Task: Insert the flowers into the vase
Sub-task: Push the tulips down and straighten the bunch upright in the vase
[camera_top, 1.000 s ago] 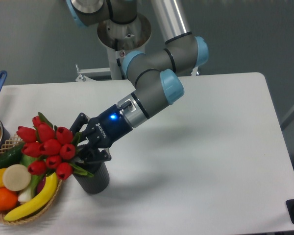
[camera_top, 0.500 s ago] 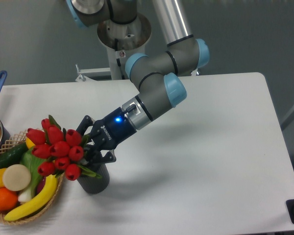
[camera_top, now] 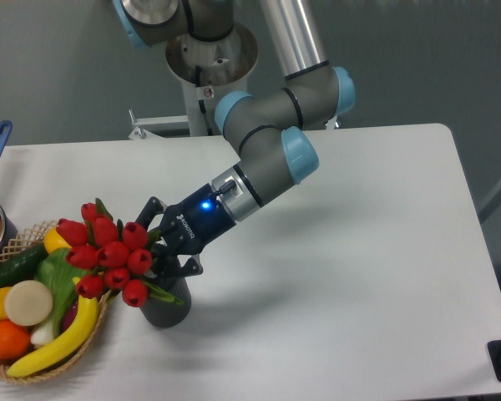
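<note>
Tulips tipped over the vase, shifted right since a moment ago.

The flowers [camera_top: 110, 256] have moved rightward and a little down compared with half a second back, now clear of most of the wicker basket [camera_top: 17, 368] and its fruit; the gripper [camera_top: 163, 253] is clamped on the stems just right of the red buds, its fingers closed round the green; the bunch leans out to the left of it, heads tilted sideways; the vase [camera_top: 167, 305] stands directly beneath the gripper on the white table [camera_top: 359, 251], its mouth hidden behind leaves and fingers.
</note>
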Robot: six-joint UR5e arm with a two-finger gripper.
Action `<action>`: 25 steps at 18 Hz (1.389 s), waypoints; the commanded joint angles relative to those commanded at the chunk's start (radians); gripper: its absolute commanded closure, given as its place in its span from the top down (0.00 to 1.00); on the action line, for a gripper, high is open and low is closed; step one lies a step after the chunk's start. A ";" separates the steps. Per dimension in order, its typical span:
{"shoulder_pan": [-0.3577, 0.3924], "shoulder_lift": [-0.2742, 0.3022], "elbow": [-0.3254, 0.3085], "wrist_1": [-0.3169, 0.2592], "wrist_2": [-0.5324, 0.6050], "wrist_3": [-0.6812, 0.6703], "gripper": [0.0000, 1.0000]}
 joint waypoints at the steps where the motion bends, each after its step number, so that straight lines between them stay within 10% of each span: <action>1: 0.008 0.000 0.000 0.000 0.000 0.000 0.42; 9: 0.021 -0.009 -0.003 -0.002 0.000 0.006 0.52; 18: 0.028 -0.005 -0.009 -0.003 0.012 0.021 0.98; 25: 0.035 0.006 -0.021 -0.003 0.023 0.023 1.00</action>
